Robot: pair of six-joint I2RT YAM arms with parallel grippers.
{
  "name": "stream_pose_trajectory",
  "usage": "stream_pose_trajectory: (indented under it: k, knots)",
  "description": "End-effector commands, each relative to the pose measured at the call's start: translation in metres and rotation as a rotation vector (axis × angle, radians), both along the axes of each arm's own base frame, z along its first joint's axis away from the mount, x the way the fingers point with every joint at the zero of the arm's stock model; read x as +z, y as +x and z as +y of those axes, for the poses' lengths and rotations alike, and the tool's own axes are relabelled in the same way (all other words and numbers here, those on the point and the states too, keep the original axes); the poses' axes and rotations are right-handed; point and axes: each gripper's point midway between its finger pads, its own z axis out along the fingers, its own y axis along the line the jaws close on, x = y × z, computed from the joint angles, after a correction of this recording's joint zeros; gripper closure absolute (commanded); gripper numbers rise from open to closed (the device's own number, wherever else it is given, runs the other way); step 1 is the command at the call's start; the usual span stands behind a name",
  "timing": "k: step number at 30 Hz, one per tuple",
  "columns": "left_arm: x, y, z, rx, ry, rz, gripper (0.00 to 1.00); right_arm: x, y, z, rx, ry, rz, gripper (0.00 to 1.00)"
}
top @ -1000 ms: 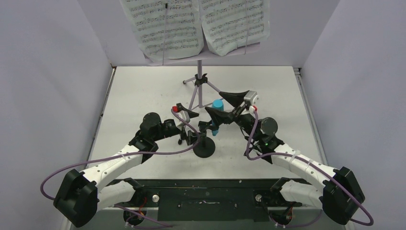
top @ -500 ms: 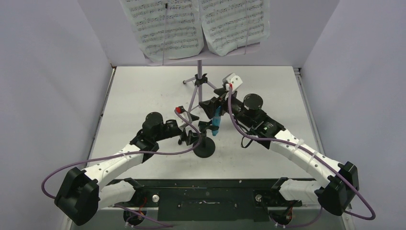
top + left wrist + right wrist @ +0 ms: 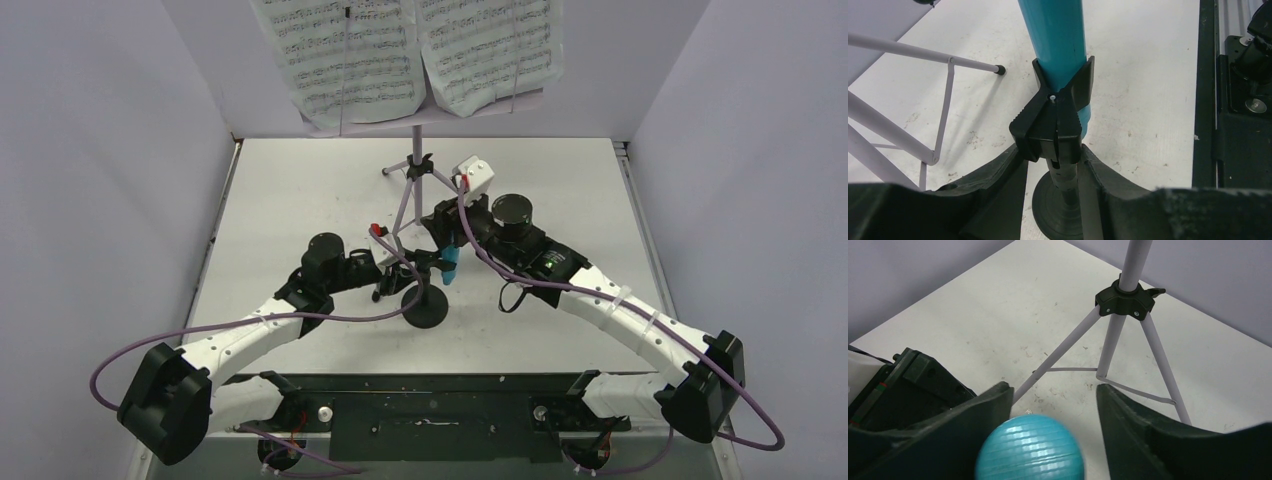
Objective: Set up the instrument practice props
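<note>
Centrally on the white worktop (image 3: 300,190) stands the small black mic stand (image 3: 425,310), its round base flat on the surface and its post upright, just on the near side of the lilac music stand (image 3: 420,165) and its spread tripod legs. The turquoise-blue toy microphone (image 3: 1058,30) sits upright in the stand's black clip (image 3: 1053,120), which wraps its handle, with the rounded head at the top. At the back, the white sheet-music pages (image 3: 350,50) lie side by side on the music stand's desk, facing the arms. The left gripper (image 3: 1053,160) reaches in from the left, low down, with its jaws on either side of the mic stand's post just under the clip. They are drawn in fairly close, and are clamped on the stand. The right gripper (image 3: 1054,390) comes in from the right and higher up, its jaws set around the microphone's head. In the right wrist view the blurred turquoise ball sits low between the two fingers, overlapping one of them with a gap showing beside the other, so these jaws stand apart and have no firm hold.
</note>
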Motion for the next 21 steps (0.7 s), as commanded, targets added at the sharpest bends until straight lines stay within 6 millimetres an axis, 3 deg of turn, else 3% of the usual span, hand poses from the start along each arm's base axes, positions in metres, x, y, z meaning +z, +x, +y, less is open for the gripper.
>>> stream_pose_trajectory:
  k: [1, 5, 8, 14, 21]
  knots:
    - [0.028, 0.006, -0.005, -0.007, -0.043, -0.064, 0.85, 0.016, -0.002, 0.001, -0.019, 0.058, 0.002, 0.54]
    - [0.029, 0.005, -0.005, -0.006, -0.048, -0.067, 0.96, 0.021, -0.005, 0.0, -0.025, 0.124, -0.008, 0.8]
    - [0.029, 0.005, -0.005, -0.008, -0.053, -0.063, 1.0, 0.026, -0.007, -0.004, -0.034, 0.169, -0.029, 0.93]
    - [0.032, 0.003, -0.006, -0.014, -0.063, -0.06, 1.0, 0.035, -0.013, -0.007, -0.04, 0.279, -0.052, 0.95]
    - [0.033, 0.003, -0.007, -0.014, -0.072, -0.055, 1.0, 0.036, -0.026, 0.003, 0.032, 0.384, -0.074, 0.95]
